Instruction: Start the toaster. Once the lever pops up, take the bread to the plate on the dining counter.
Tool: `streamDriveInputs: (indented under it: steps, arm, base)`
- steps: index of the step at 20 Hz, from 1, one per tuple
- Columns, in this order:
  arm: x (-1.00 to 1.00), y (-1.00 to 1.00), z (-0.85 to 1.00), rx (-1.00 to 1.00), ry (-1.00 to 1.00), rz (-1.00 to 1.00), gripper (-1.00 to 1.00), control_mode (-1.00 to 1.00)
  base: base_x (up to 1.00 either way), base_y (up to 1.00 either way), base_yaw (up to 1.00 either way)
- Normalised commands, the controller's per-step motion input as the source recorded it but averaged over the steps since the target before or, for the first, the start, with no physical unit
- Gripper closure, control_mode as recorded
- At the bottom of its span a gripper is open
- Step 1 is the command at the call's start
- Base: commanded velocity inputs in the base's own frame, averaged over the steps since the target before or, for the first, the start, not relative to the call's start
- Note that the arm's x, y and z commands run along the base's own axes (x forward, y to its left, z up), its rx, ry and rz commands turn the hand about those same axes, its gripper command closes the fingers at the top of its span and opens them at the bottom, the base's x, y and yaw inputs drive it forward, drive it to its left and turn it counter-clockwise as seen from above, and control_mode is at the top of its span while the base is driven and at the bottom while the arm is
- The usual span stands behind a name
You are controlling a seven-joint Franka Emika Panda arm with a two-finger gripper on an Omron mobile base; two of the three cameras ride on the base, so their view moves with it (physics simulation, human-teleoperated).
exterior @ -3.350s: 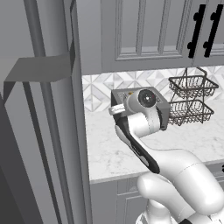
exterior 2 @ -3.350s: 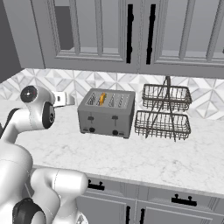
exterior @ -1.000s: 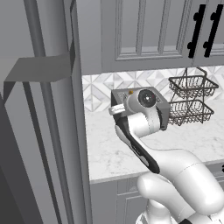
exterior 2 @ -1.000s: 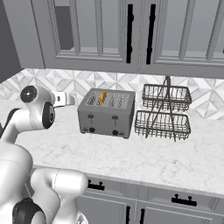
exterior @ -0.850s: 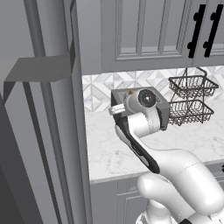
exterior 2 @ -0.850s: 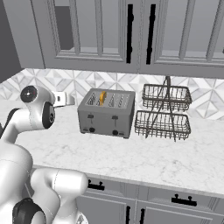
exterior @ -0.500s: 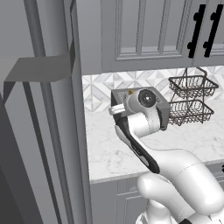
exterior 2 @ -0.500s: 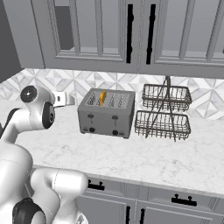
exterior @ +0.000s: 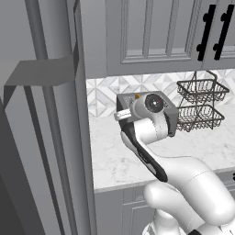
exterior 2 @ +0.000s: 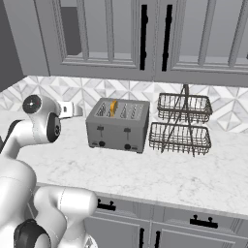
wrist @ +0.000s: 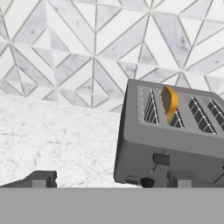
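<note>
The grey toaster [exterior 2: 117, 127] stands on the counter against the tiled wall, and the golden-crusted bread [exterior 2: 113, 107] sticks up from one of its top slots. Two dark levers [exterior 2: 100, 130] sit high in their slots on the front face. In the hand view the toaster [wrist: 175, 140] is ahead to the right, with the bread [wrist: 169, 103] in a slot and one lever [wrist: 161, 159] above a black knob [wrist: 147, 181]. My gripper [wrist: 111, 180] is open and empty, hovering left of the toaster and apart from it. The plate and the dining counter are out of view.
A two-tier black wire basket rack [exterior 2: 182, 125] stands right of the toaster. Grey wall cabinets [exterior 2: 145, 36] hang above the marble counter [exterior 2: 160, 179]. A tall grey cabinet side [exterior: 50, 137] rises at the counter's left end.
</note>
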Motion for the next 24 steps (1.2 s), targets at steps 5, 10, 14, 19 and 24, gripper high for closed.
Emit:
streamDriveInputs:
  steps: [5, 10, 14, 19, 24]
  arm:
    - [0.00, 0.00, 0.00, 0.00, 0.00, 0.00, -1.00, -1.00]
    - [-0.03, -0.18, 0.00, 0.04, -0.06, -0.01, -1.00, -1.00]
    - [0.00, -0.72, 0.00, 0.12, -0.07, -0.08, -1.00, -1.00]
    - [0.01, -0.42, 0.01, 0.09, -0.06, -0.09, -1.00, -1.00]
    - [0.37, -0.37, 0.02, 0.03, 0.13, -0.04, -1.00, -1.00]
  base:
    - [0.00, 0.00, 0.00]
    - [0.00, 0.00, 0.00]
    - [0.00, 0.00, 0.00]
    - [0.00, 0.00, 0.00]
    - [0.00, 0.00, 0.00]
